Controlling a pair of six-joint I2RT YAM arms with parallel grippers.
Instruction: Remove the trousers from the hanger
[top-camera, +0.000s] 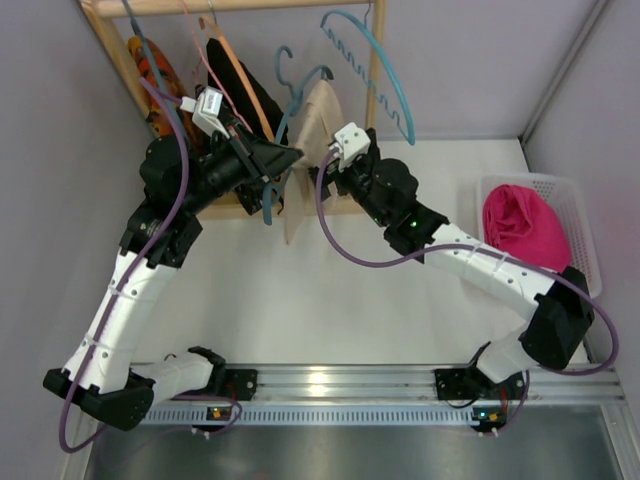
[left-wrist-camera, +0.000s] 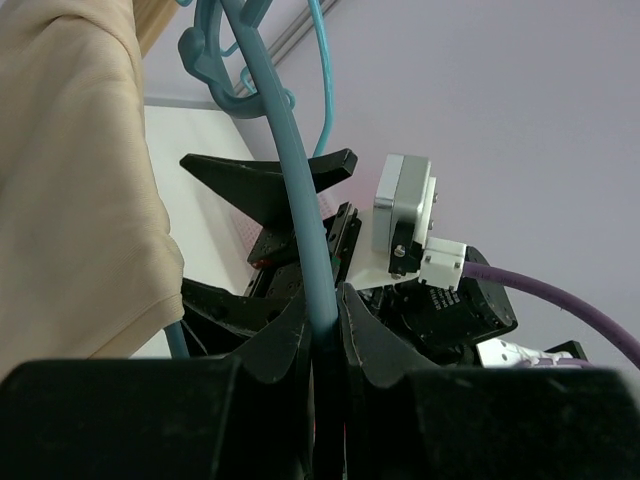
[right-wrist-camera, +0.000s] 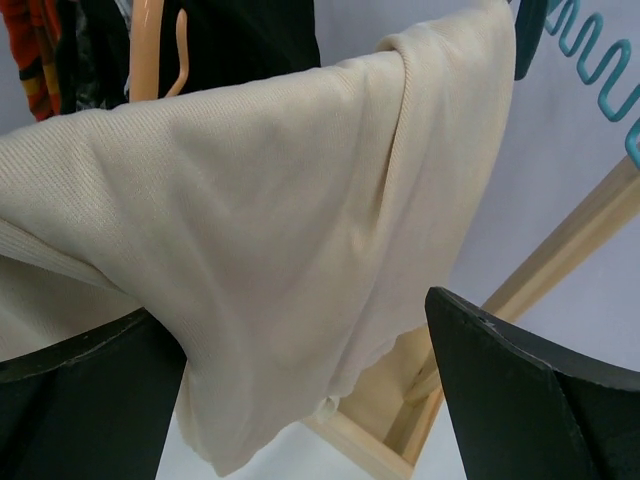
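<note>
Your left fingers (left-wrist-camera: 300, 338) are clamped shut on the teal hanger (left-wrist-camera: 295, 170), gripping its rod below the hook. The cream trousers (right-wrist-camera: 300, 200) hang folded over that hanger, just beside the left fingers on the side toward your right arm.

Your right fingers (right-wrist-camera: 500, 360) stand spread wide and hold nothing. The lower fold of the trousers hangs down into the gap between them. The cloth overlaps the top of one finger and stays apart from the other.

Right behind the cloth, beyond the right fingers, runs the wooden rack (right-wrist-camera: 560, 250), with its foot close under the trouser hem. Past the left fingers the rail is crowded with an orange hanger (top-camera: 235, 70) and a black garment (top-camera: 240, 85), and an empty teal hanger (top-camera: 385, 65) hangs above the right fingers. A white basket (top-camera: 585, 215) with a pink cloth (top-camera: 525, 225) sits on the tabletop (top-camera: 330, 310), well apart from both sets of fingers.
</note>
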